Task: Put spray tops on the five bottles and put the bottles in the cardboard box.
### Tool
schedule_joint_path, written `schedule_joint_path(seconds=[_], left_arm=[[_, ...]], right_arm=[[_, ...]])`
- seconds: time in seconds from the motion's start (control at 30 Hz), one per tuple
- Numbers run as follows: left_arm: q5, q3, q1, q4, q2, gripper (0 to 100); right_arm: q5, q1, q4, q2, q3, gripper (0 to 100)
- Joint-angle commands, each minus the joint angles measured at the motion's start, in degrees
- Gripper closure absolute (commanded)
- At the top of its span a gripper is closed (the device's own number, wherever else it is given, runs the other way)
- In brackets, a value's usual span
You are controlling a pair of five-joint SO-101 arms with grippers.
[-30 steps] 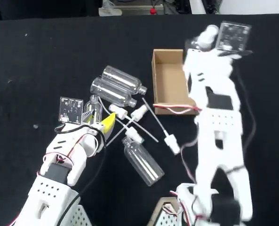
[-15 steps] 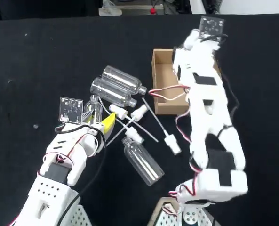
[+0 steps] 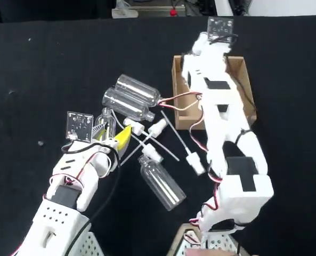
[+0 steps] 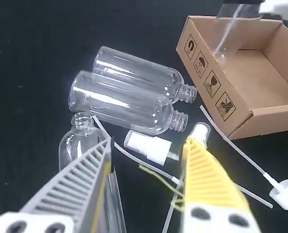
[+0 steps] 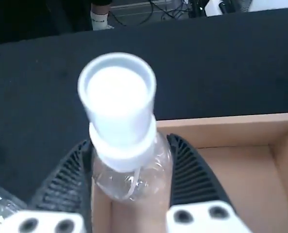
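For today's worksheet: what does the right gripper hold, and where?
Right gripper: a clear plastic bottle with white spray top, gripped at its shoulder.

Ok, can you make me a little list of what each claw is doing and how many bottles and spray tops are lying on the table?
Right claw: shut on capped bottle, held over the cardboard box
Left claw: open, holding nothing, low over the pile
Bare bottles: four on the table, none with a top
Loose spray tops: four, lying among the bottles
Done so far: one bottle has its top on
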State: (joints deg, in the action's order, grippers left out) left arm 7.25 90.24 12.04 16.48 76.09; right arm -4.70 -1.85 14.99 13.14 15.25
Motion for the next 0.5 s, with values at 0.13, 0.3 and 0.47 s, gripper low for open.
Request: schedule_joint_path(seconds=[0.13,0.3,0.47], left_arm=[[0.53,-0.84,0.13,-1.32,0.44,77],[0.53,-0.84,0.13,-1.41,0.44,77],[0.53,-0.84,0.13,-1.41,0.44,77]], right_arm=[[0.0,-1.32,-8.26,2.59,-3.47,98.8],[0.09,-1.41,-8.26,3.74,-3.47,98.7],[-0.09,-1.41,-8.26,4.79,-3.65,98.6]])
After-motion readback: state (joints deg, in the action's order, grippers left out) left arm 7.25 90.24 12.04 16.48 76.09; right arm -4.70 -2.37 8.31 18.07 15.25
